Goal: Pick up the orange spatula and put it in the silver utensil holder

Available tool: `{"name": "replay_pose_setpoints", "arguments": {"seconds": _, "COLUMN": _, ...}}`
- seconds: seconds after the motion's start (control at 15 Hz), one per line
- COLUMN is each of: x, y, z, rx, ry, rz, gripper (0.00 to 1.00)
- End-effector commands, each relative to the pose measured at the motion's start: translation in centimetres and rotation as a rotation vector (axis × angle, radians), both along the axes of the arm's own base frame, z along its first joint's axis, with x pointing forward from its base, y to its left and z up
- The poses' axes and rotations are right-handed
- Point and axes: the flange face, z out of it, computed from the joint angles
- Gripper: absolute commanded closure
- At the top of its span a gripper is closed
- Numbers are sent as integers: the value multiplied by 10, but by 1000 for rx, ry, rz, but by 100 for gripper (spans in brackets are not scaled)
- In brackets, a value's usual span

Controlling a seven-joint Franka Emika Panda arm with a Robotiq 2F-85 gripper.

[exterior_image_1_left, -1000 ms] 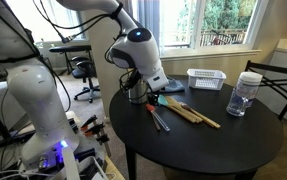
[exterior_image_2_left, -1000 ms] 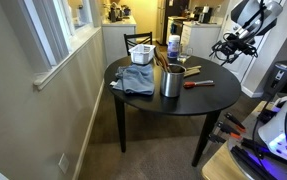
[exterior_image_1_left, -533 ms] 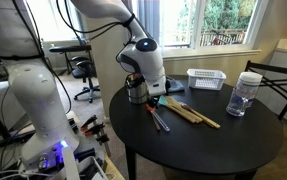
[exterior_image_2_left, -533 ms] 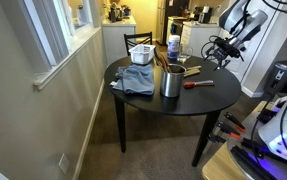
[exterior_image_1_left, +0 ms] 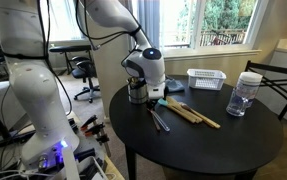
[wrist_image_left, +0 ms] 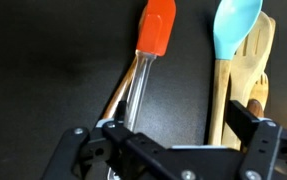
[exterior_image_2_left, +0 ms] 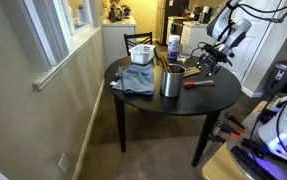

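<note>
Shows the claw (wrist_image_left: 166,128) spread wide and gripping nothing, poised over the orange spatula (wrist_image_left: 155,28) lying flat on the black bench (exterior_image_2_left: 148,102). Puts the spatula's handle between the fingers (wrist_image_left: 78,148) in the wrist view, just beside a teal spoon (wrist_image_left: 233,20) and a wooden spoon (wrist_image_left: 260,60). Finds the silver utensil holder (exterior_image_2_left: 171,82) upright on the same bench in an exterior view, near a grey cloth (exterior_image_2_left: 135,80), apart from the spatula.

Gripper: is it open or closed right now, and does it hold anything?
Gripper: open, the jaws stand wide apart and hold nothing; the orange spatula is not gripped.
</note>
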Motion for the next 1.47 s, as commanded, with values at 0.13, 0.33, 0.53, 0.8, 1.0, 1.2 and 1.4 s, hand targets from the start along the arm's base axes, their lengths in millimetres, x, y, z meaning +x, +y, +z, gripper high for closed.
{"name": "replay_pose_setpoints", "arguments": {"seconds": 0.13, "x": 13, "y": 7, "z": -24, "rx": 104, "ry": 67, "rz": -37, "gripper": 0}}
{"name": "replay_pose_setpoints", "arguments": {"seconds": 0.33, "x": 12, "y": 5, "z": -38, "rx": 157, "ry": 113, "rz": -63, "gripper": 0}}
{"name": "replay_pose_setpoints", "arguments": {"seconds": 0.53, "x": 12, "y": 4, "z": -50, "rx": 193, "ry": 167, "rz": -69, "gripper": 0}}
{"name": "replay_pose_setpoints", "arguments": {"seconds": 0.8, "x": 14, "y": 7, "z": -64, "rx": 220, "ry": 247, "rz": -46, "gripper": 0}}
{"name": "replay_pose_setpoints", "arguments": {"seconds": 1.0, "x": 15, "y": 5, "z": -69, "rx": 217, "ry": 283, "rz": -50, "gripper": 0}}
{"name": "replay_pose_setpoints", "arguments": {"seconds": 1.2, "x": 17, "y": 1, "z": -68, "rx": 196, "ry": 280, "rz": -75, "gripper": 0}}
{"name": "replay_pose_setpoints", "arguments": {"seconds": 1.4, "x": 17, "y": -1, "z": -67, "rx": 195, "ry": 279, "rz": -85, "gripper": 0}}
